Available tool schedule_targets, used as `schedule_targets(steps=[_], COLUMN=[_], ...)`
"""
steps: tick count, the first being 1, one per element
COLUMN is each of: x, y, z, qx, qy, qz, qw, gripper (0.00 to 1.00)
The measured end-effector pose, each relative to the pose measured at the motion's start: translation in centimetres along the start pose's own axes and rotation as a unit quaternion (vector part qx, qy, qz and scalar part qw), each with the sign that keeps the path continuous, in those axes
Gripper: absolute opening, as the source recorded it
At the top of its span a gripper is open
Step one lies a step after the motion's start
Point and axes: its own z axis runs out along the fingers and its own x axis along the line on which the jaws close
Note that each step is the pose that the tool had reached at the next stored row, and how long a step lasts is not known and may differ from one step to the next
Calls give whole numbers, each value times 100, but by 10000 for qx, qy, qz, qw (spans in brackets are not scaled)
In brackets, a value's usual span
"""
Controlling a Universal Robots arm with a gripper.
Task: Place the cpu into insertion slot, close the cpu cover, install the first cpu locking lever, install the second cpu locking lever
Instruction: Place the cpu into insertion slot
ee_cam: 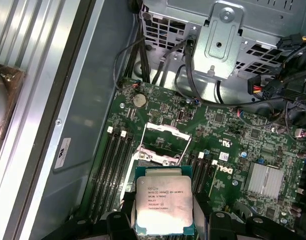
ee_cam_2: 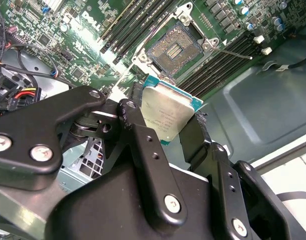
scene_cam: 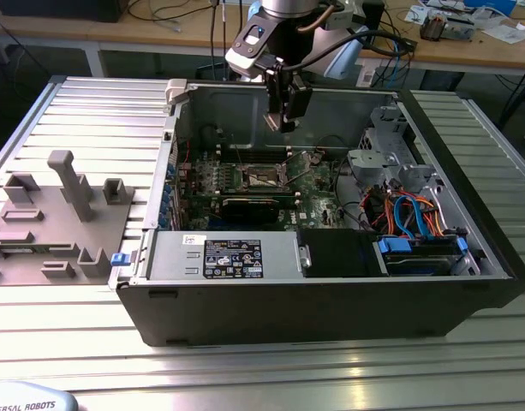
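Observation:
My gripper (ee_cam_2: 165, 120) is shut on the cpu (ee_cam_2: 167, 110), a flat square chip with a silver top and a green edge, held by two opposite sides between the black fingers (ee_cam_2: 135, 125). In the exterior view the gripper (scene_cam: 285, 120) hangs inside the open computer case, above the green motherboard (scene_cam: 318, 193). The insertion slot (ee_cam_2: 175, 47) lies uncovered below and ahead of the chip, its dark contact field showing. In the first wrist view the cpu (ee_cam: 164, 204) hides part of the slot, and the cpu cover (ee_cam: 165, 141) stands tilted open behind it. A thin locking lever (ee_cam_2: 232, 52) sticks out beside the slot.
Long black memory slots (ee_cam_2: 217, 62) flank the socket on both sides. A metal drive cage (scene_cam: 386, 141) and coloured cables (scene_cam: 412, 214) fill the exterior view's right of the case; a power supply (scene_cam: 232, 257) sits at the front. A grey fixture (scene_cam: 56, 214) lies outside on the exterior view's left.

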Motion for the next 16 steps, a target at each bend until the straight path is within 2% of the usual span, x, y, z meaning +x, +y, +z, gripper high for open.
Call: schedule_targets(steps=[16], x=[0], y=[0], z=[3], qx=[0], qy=[-4], qz=[56], qw=[10000], gripper=[54])
